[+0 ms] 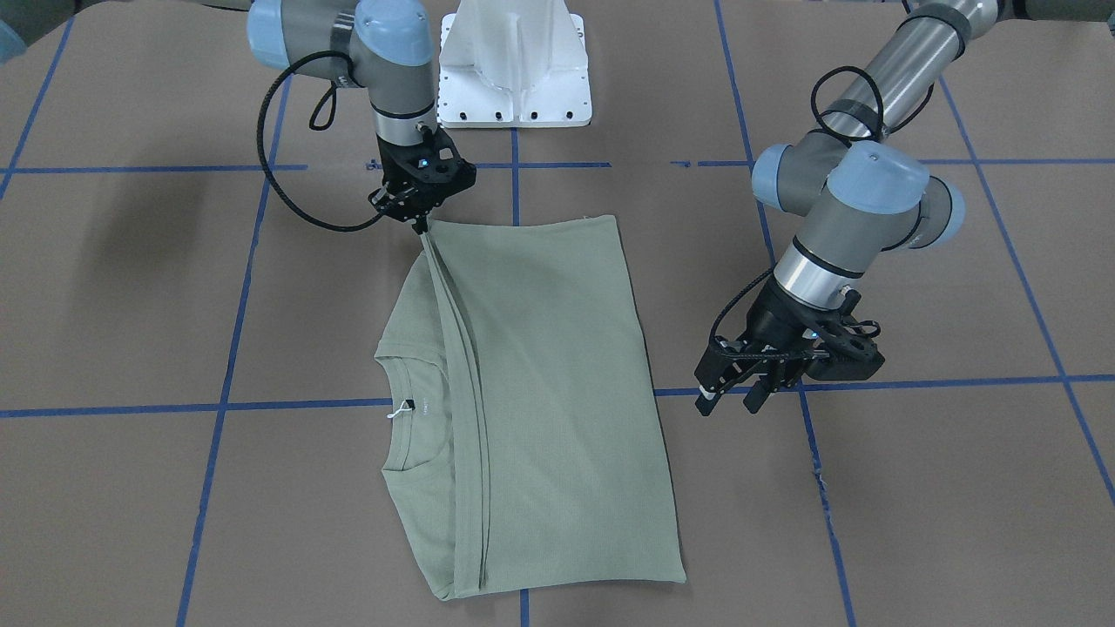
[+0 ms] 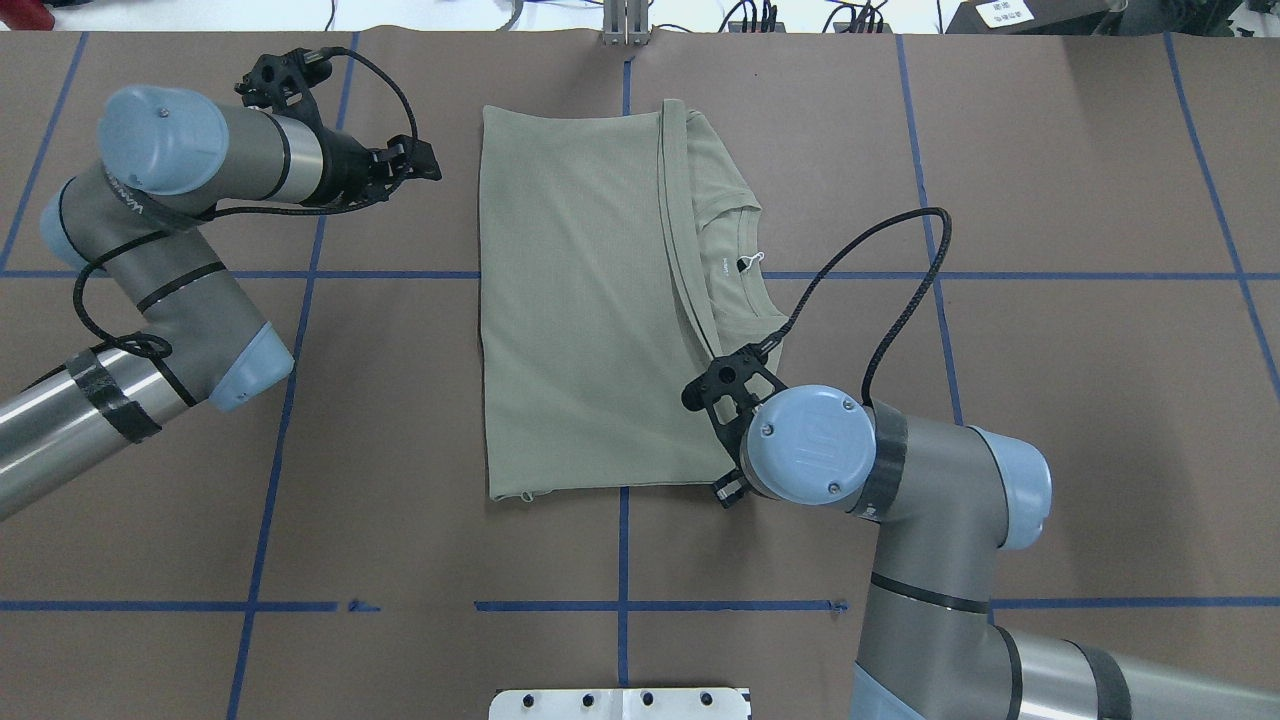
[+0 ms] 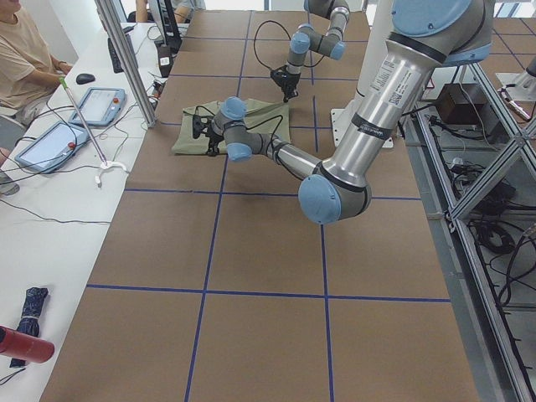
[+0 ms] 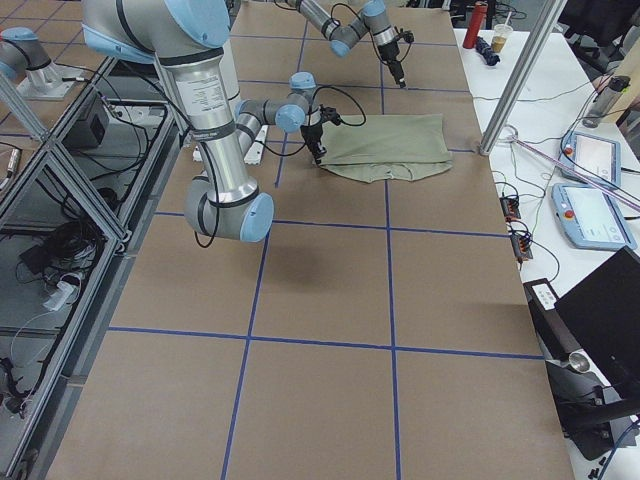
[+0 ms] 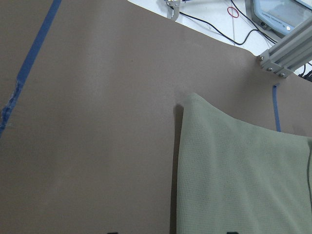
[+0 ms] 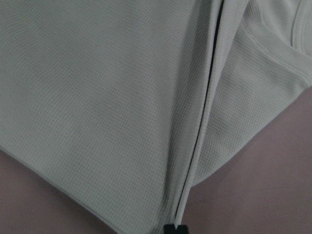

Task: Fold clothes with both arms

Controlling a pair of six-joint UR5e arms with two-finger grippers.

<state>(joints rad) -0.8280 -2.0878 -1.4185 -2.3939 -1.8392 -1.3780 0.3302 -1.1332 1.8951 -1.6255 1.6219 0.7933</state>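
The sage-green shirt (image 1: 549,383) lies folded lengthwise on the brown table, with its ribbed collar (image 1: 416,409) and white label showing on the uncovered side. It also shows in the overhead view (image 2: 570,300). My right gripper (image 1: 421,226) is shut on the folded edge at the shirt's near corner; in the right wrist view the fold line runs into the closed fingertips (image 6: 175,227). My left gripper (image 1: 730,402) is open and empty, hovering beside the shirt's far corner and apart from it. The left wrist view shows that corner (image 5: 234,165) lying flat.
The white base pedestal (image 1: 514,70) stands at the robot's side of the table. Blue tape lines (image 1: 218,406) cross the brown table top (image 1: 915,488). A side bench with tablets (image 4: 590,190) and cables runs beyond the table's far edge.
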